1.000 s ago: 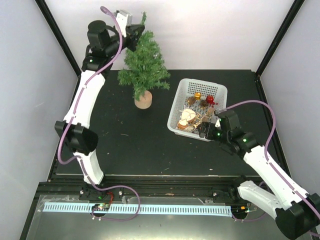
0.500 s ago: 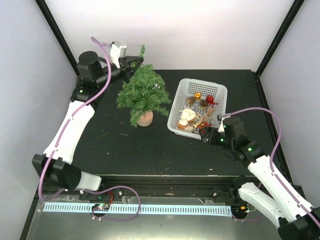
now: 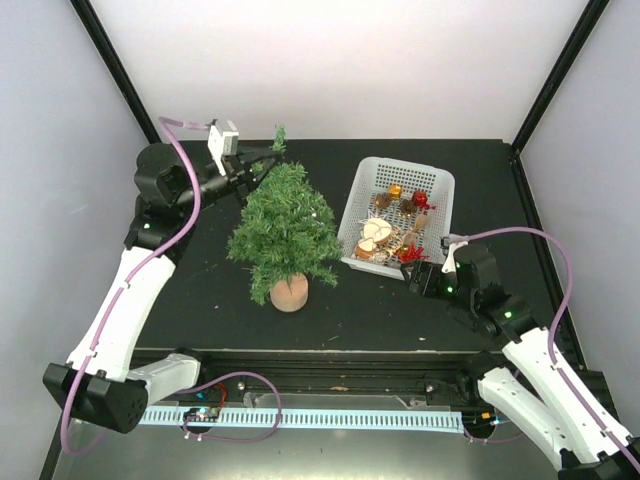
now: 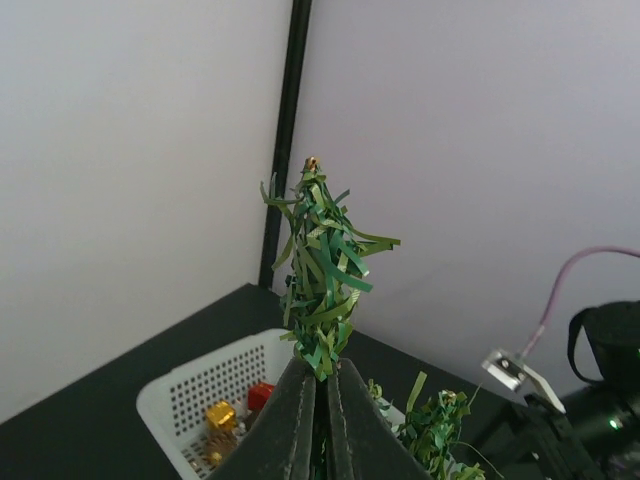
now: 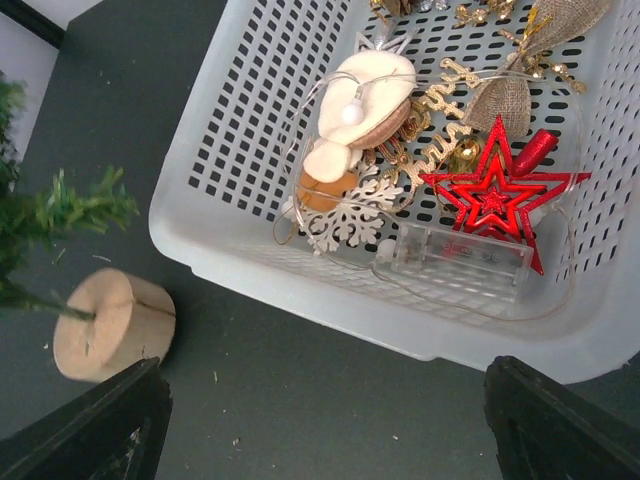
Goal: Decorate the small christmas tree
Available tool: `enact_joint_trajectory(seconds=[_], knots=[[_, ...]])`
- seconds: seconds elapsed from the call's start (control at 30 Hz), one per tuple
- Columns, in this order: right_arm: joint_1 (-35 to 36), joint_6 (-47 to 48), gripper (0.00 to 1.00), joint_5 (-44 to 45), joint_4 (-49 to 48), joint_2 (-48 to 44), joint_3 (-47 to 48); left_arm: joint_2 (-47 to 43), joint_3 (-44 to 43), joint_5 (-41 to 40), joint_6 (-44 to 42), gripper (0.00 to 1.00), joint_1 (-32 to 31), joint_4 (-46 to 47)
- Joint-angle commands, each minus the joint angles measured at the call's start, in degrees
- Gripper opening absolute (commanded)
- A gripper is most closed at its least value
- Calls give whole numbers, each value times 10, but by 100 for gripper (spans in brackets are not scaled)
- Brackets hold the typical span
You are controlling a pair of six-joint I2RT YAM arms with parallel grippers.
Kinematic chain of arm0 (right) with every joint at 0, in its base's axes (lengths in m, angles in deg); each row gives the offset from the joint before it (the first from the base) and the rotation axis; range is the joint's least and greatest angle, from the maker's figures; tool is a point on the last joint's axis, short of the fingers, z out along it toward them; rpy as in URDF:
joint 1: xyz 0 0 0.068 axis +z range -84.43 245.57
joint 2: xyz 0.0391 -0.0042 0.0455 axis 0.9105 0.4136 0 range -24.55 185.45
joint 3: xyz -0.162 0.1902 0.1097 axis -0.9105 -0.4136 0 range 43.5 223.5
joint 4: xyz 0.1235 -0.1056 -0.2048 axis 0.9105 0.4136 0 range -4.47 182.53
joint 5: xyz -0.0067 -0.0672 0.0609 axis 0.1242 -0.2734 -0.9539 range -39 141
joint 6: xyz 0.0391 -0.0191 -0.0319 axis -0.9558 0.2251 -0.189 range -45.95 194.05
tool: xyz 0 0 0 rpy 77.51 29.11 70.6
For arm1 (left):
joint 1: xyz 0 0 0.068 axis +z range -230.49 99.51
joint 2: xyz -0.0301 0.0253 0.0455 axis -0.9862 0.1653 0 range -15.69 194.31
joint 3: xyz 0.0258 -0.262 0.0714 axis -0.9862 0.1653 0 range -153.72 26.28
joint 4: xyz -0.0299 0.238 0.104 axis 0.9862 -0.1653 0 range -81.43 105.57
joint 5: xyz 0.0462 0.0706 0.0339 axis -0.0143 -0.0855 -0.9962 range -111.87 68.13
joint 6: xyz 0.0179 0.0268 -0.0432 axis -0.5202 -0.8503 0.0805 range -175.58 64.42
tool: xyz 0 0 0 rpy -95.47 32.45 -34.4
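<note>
The small christmas tree (image 3: 285, 225) stands on the black table, dark green with a round wooden base (image 3: 289, 293). My left gripper (image 3: 262, 162) is shut on the tree's top sprig. In the left wrist view the green tip (image 4: 322, 260) sticks up out of the closed left gripper (image 4: 320, 370). My right gripper (image 3: 418, 278) hangs open just in front of the white basket (image 3: 362, 190), with nothing between its fingers. In the right wrist view the right gripper (image 5: 325, 425) is over bare table, between the basket's near wall (image 5: 300, 280) and the wooden base (image 5: 108, 325).
The basket holds a red star (image 5: 495, 195), a white snowflake (image 5: 350, 222), wood slices (image 5: 365, 90), a clear battery box (image 5: 455, 262) with a light string, and gold and red pieces (image 3: 405, 197). Black frame posts stand at the table's back corners.
The left arm has dragged the tree by its top from the back of the table toward the front. The right gripper has drawn back from the basket's near edge, still open.
</note>
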Motion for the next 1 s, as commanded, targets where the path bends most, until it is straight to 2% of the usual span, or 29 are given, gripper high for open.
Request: enact_joint_trajectory(seconds=[0.0, 0.17, 0.47, 0.67, 0.8, 0.97], knots=[[0, -12, 86, -8, 10, -25, -8, -36, 18, 51, -7, 2, -4, 61], [1, -16, 85, -10, 21, -43, -12, -62, 58, 107, -22, 2, -4, 70], [1, -17, 85, -9, 35, -66, -12, -109, 74, 116, -73, 2, -4, -3], [1, -7, 85, -24, 31, -62, -2, -136, 75, 87, -113, 15, -3, -59], [1, 4, 84, -33, 39, -61, 19, -154, 74, 42, -140, 16, 1, -108], [1, 37, 84, -54, 44, -53, 54, -177, 69, 35, -164, 21, 5, -153]])
